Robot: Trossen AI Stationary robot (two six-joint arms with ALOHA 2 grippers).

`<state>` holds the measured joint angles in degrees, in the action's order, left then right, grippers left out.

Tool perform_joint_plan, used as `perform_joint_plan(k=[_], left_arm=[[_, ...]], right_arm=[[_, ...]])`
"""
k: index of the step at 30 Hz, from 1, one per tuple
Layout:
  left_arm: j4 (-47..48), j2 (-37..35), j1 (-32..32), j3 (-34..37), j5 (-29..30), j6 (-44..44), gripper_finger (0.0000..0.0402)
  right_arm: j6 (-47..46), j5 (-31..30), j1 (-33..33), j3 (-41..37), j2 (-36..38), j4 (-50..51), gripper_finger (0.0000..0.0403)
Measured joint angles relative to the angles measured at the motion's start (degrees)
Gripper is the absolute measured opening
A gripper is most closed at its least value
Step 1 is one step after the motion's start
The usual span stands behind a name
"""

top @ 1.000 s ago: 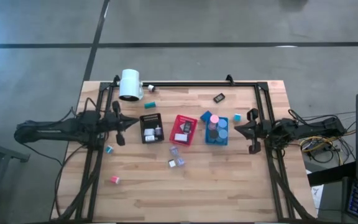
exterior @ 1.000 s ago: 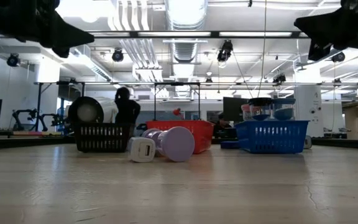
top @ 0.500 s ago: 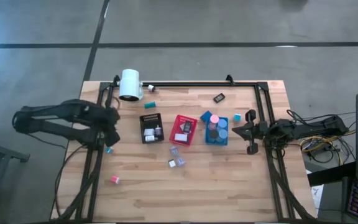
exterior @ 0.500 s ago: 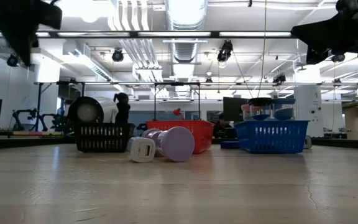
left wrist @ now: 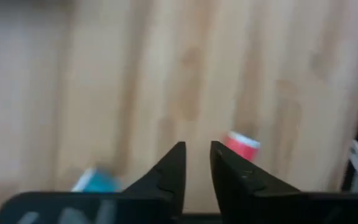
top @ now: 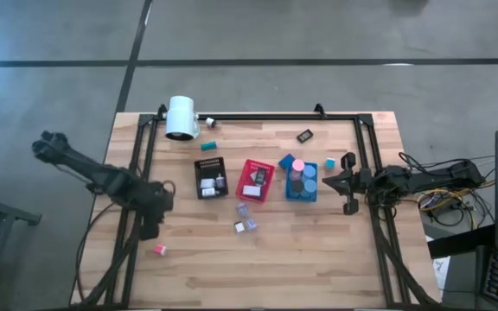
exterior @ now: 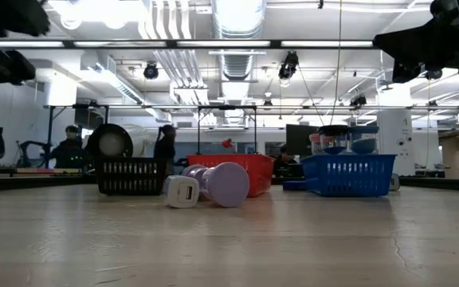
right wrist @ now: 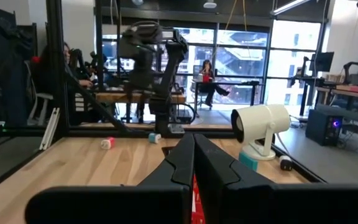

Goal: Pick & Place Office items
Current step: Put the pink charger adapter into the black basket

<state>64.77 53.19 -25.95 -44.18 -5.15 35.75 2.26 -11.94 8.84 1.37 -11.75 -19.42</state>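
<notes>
Left gripper [top: 150, 226]: over the bench's left edge, fingers [left wrist: 169, 171] slightly apart, empty.
Right gripper [top: 347, 184]: parked near the right edge, fingers pressed together.
Office items: pink-red cap [top: 159, 250] near the front-left corner, just beyond the left gripper; teal bit [left wrist: 95, 180] beside it; lavender pieces [top: 245, 218] mid-bench.
Risk: narrow gap likely nudges the cap, rolling it off the left edge.
Room: open wood front-centre; black frame rail [top: 128, 226] crowds the left edge.

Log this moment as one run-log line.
left tool: slightly open, empty, above table near pink cap | right tool: shut, waiting beside blue tray | loose items: unsorted
</notes>
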Motion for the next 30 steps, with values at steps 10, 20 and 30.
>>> perform_joint_plan(k=[10,20,30], left_arm=[[-17.1,4.0,-20.8,4.0,4.8,13.0,0.019],[-18.5,16.0,-23.0,4.2,3.5,11.3,0.0279],[-19.0,24.3,-23.0,4.2,-2.6,4.1,0.0286]], right_arm=[[-2.6,0.0,0.0,0.0,0.0,0.0,0.0008],[-3.8,0.0,0.0,0.0,0.0,0.0,0.0008],[-3.4,0.0,0.0,0.0,0.0,0.0,0.0008]])
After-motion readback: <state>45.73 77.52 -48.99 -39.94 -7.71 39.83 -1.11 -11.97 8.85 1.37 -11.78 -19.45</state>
